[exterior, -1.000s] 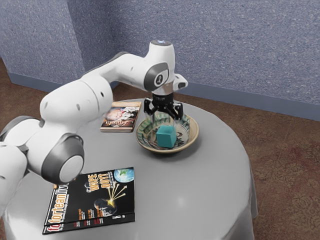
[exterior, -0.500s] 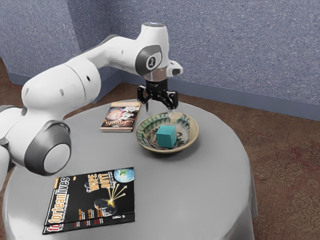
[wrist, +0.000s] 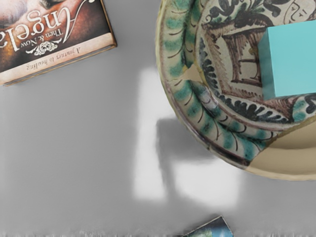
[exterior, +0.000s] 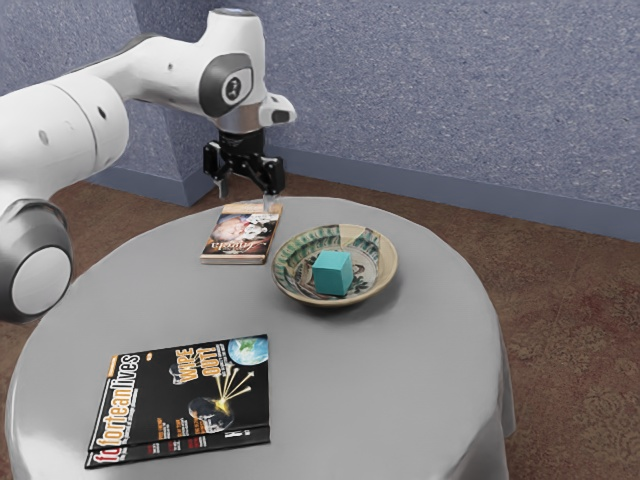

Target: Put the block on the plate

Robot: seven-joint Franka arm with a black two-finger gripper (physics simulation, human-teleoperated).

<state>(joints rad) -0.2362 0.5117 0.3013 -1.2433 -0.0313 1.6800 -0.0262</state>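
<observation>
My gripper [exterior: 245,192] hangs in the air above the book at the table's back, its two fingers apart with nothing between them. The teal block [exterior: 332,273] rests inside the patterned plate [exterior: 380,283], away from my hand toward the exterior view's right. In the wrist view the block [wrist: 291,61] lies on the painted middle of the plate [wrist: 178,91], and nothing touches it but the plate.
A book [exterior: 240,235] lies beside the plate, also seen as a book [wrist: 54,37] in the wrist view. A black magazine [exterior: 185,400] lies near the front of the round grey table [exterior: 400,390]. Behind stands a blue wall [exterior: 450,100].
My arm has drawn back from over the plate toward the exterior view's left, rising at first. The gripper, open around the block's top a second ago, is now well away; block and plate stayed put.
</observation>
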